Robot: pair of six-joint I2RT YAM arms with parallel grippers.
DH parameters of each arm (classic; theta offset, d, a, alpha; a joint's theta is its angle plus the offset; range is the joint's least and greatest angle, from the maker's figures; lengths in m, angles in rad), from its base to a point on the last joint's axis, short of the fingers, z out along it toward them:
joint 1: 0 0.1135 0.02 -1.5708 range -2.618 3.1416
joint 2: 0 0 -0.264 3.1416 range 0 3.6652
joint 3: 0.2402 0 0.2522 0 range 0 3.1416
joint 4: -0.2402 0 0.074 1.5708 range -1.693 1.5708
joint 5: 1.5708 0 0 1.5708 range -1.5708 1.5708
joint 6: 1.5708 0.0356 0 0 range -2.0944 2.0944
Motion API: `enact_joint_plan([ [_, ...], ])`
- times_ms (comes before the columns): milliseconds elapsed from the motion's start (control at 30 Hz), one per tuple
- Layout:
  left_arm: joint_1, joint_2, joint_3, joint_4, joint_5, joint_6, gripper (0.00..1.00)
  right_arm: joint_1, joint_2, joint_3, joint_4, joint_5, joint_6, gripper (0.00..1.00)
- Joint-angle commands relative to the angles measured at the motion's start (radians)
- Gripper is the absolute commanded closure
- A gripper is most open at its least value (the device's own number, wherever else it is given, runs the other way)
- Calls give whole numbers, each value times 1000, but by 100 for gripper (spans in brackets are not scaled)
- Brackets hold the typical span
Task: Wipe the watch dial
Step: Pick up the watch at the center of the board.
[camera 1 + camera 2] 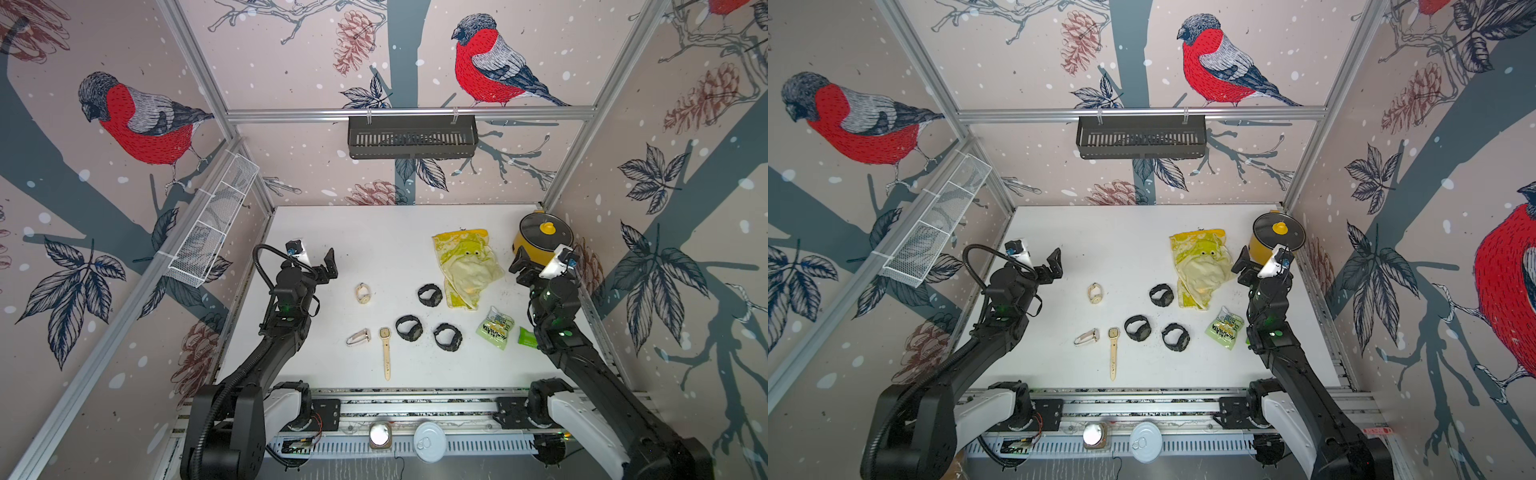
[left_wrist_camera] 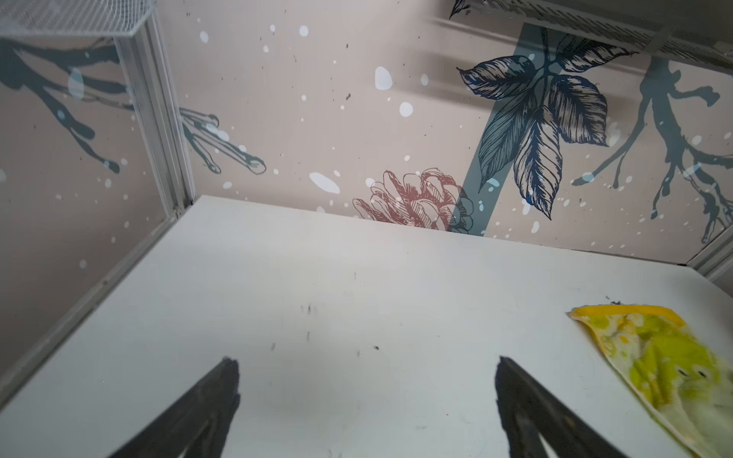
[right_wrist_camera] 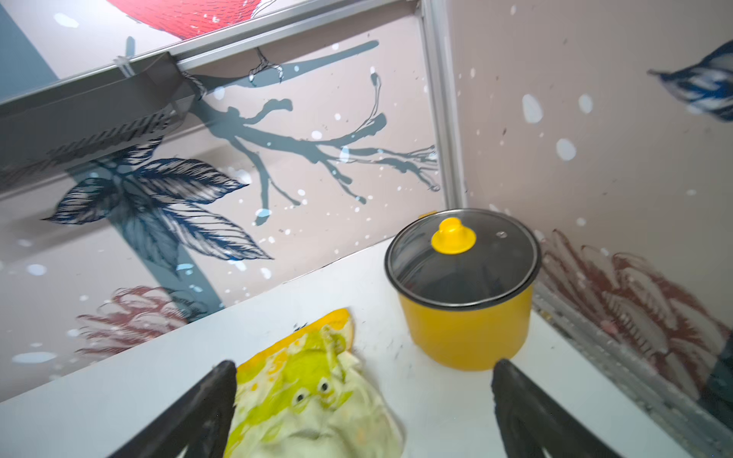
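Nearest, the gold watch lay flat on the worktop, dial apparently up: light, hard, probably skidding unless its strap were pinned. Beyond, the limp yellow cloth suited an edge pinch. Left gripper and right gripper gaped, empty.

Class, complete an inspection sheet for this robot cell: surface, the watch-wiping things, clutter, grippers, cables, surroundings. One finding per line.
Surface: white table, scattered dark specks.
Job's things: three black watches, three pale watches, crumpled yellow-green cloth, all untouched.
Clutter: lidded yellow pot, green snack packet.
Grippers: left gripper and right gripper open, empty.
Cables: black hose loops behind the left gripper.
Surroundings: bird wallpaper, black shelf, white mesh basket.
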Motion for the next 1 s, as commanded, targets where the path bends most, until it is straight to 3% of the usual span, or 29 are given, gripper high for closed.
enact_joint_plan([
  [0,1,-1,46,-292,-156,-329,2,16,-60,11,-213,-89,68,0],
  [33,6,13,69,-369,-195,-406,2,22,-81,3,-226,-115,55,0],
  [67,18,28,89,-410,-165,-408,2,28,-98,-2,-238,-138,47,0],
  [200,19,98,154,-518,34,-393,3,61,-123,-4,-321,-234,23,0],
  [333,-6,134,106,-438,183,-356,2,122,-66,17,-355,-253,15,0],
  [567,-55,165,40,-400,180,-305,3,265,113,90,-391,-227,-61,1],
  [967,-119,3,-4,-393,134,-219,3,531,371,287,-404,-131,-78,0],
])
